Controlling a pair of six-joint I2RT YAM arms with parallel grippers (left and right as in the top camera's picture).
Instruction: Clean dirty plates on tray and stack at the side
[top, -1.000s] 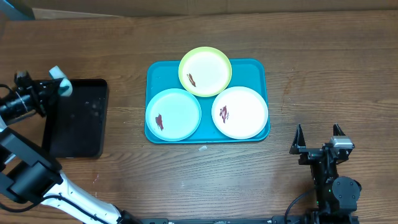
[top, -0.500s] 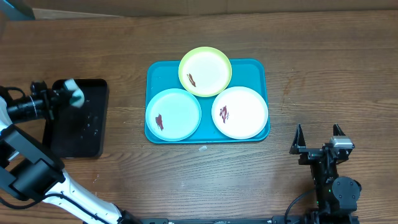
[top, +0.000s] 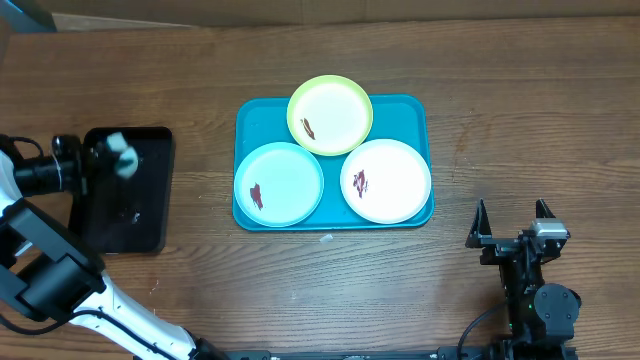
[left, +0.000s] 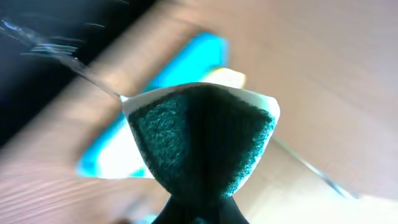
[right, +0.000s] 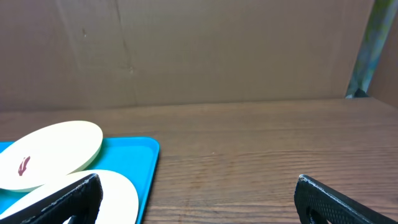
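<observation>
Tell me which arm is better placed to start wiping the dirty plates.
Left. The left gripper is shut on a sponge above the black tray, beside the turquoise tray; the right gripper is open and empty.

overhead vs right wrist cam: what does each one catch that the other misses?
Overhead only: the pale blue plate, the black tray, and the left gripper over it, shut on a sponge.

Right wrist only: the face of the brown wall behind the table. Overhead gets at most a thin strip of it along its top edge.

Both: the yellow-green plate, the white plate, the turquoise tray, the wooden table, and the right gripper, open and holding nothing.
</observation>
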